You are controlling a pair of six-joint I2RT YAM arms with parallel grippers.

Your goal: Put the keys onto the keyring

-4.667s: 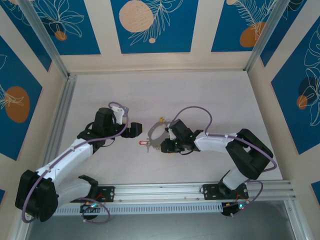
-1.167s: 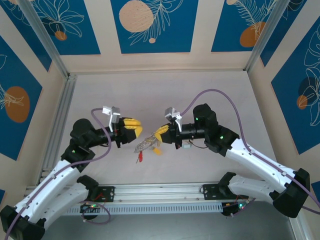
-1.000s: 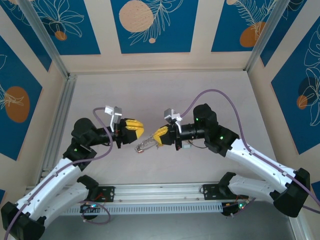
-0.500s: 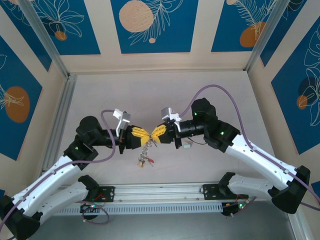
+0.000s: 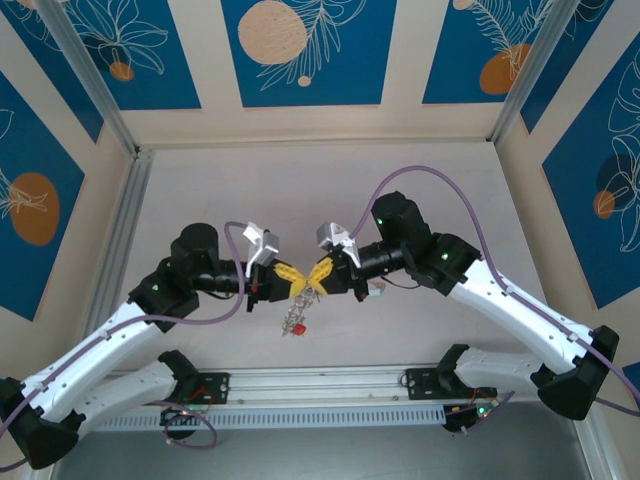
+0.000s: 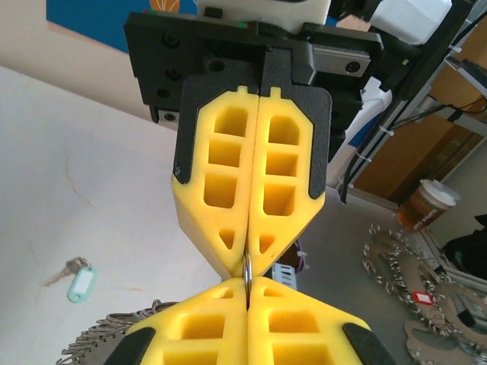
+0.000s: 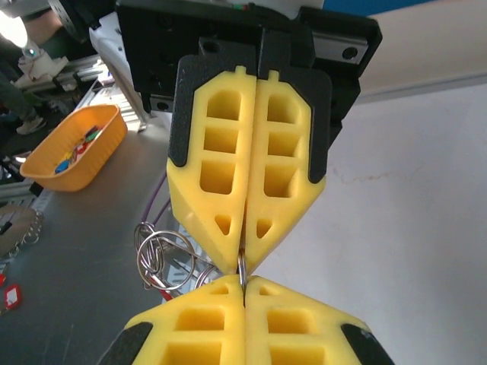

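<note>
My left gripper [image 5: 298, 284] and right gripper [image 5: 314, 279] meet tip to tip above the table's middle. Both are shut on one small silvery ring [image 6: 248, 271], which stands edge-on between the yellow fingertips. The right wrist view shows that ring [image 7: 241, 267] too. A bunch of wire rings [image 5: 296, 320] hangs below the pinch, with a red key [image 5: 299, 328] in it. Those loops [image 7: 160, 252] dangle left of the fingers. The grey fringed keyring [image 6: 95, 344] pokes in at lower left. The pale teal key [image 6: 80, 280] lies on the table. The yellow key is hidden.
An aluminium rail [image 5: 330, 385] runs along the table's near edge, and patterned walls close the other three sides. Off the table stand an orange bin [image 7: 72, 148] of coloured bits, a paper cup [image 6: 426, 209] and spare fringed rings [image 6: 403, 258].
Both arms rose from the table. The right gripper carried the ring bunch up, the left gripper closed in and shut on it, and the bunch now hangs below the joined tips.
</note>
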